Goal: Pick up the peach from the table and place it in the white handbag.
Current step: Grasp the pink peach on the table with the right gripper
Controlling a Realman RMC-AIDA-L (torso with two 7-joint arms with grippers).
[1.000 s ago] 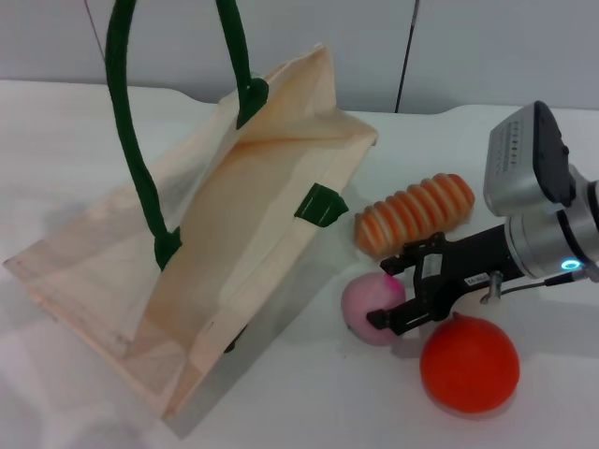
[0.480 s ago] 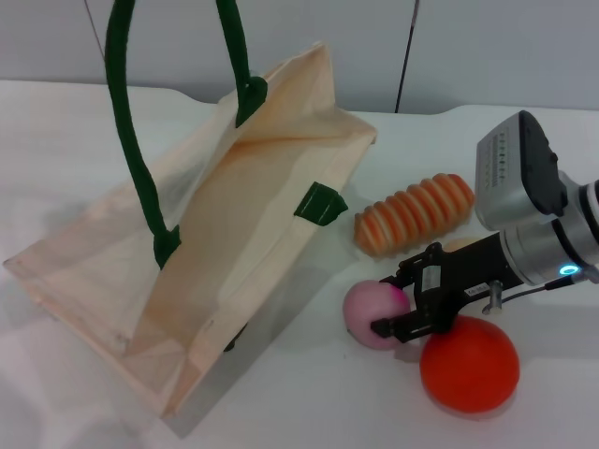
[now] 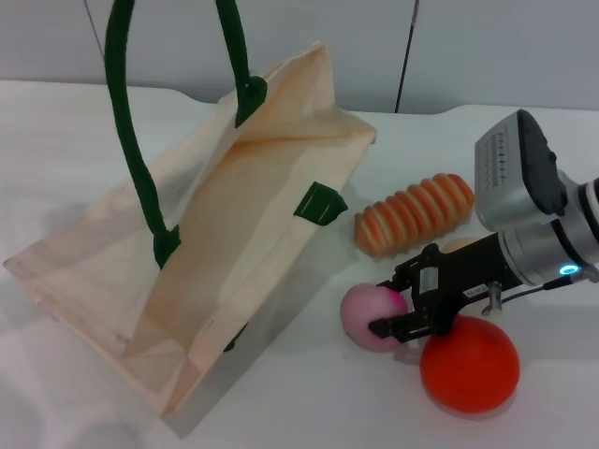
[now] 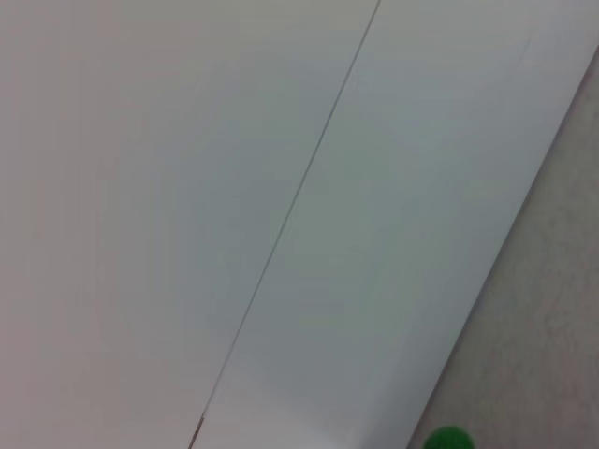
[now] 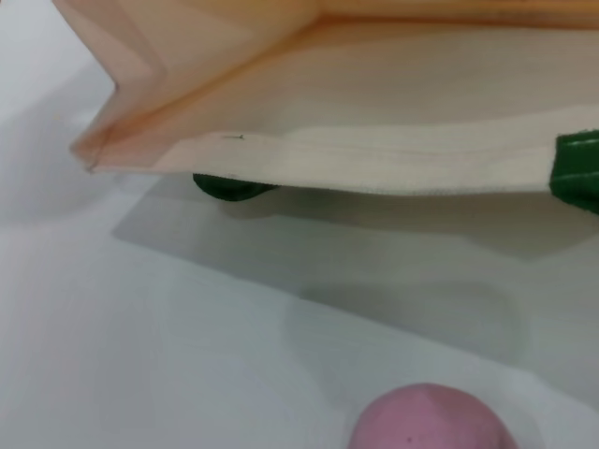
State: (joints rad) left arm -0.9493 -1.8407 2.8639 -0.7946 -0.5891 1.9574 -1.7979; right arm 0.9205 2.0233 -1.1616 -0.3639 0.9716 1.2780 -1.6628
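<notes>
Starting on your left, the white handbag (image 3: 225,215) is lying on the table (image 3: 56,131) with its mouth gaping open toward the lower middle of the head view, and its dark green handles (image 3: 126,140) arch up out of the top of that view. One green tab (image 3: 318,204) sticks out on the bag's near edge. Your left gripper doesn't show anywhere; the left wrist view is just pale wall panels and a small green blob (image 4: 447,439) at the edge.

Moving right, the peach (image 3: 367,316) sits on the table just beside the bag's open edge, not inside it. The right wrist view shows it too (image 5: 432,418), low down, with the bag's rim (image 5: 374,154) stretched across above it and bare table between them.

Your right gripper (image 3: 391,309) is right at the peach, black fingers (image 3: 401,325) one on each side of its right half and pressed up against it, so it looks clamped on the fruit while the peach rests on the table.

Behind the gripper there's a ridged orange-striped bread roll (image 3: 414,215), and touching the gripper's underside is the bigger orange-red ball (image 3: 469,364), nearest to you on the right.
</notes>
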